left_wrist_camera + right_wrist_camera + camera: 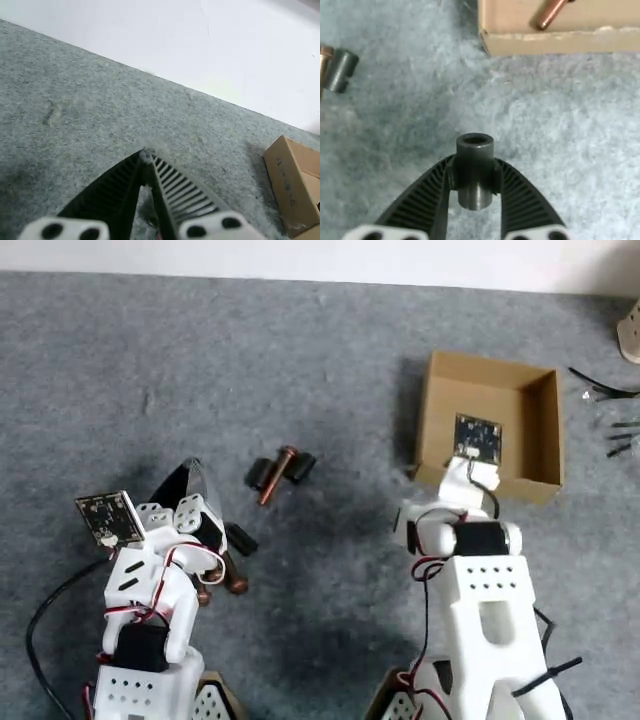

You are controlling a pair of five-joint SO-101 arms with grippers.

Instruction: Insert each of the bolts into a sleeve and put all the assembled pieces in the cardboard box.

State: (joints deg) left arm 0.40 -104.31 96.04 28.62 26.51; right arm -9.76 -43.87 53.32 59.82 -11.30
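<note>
In the lower left of the overhead frame, the left gripper [193,468] is seen pinched shut on nothing. At the right, near the cardboard box [500,483], a dark sleeve [475,147] is clamped upright in the right gripper [474,170], and a copper bolt [549,15] is seen inside the box. A second bolt [275,480] is seen lying among loose sleeves [262,476] at centre
</note>
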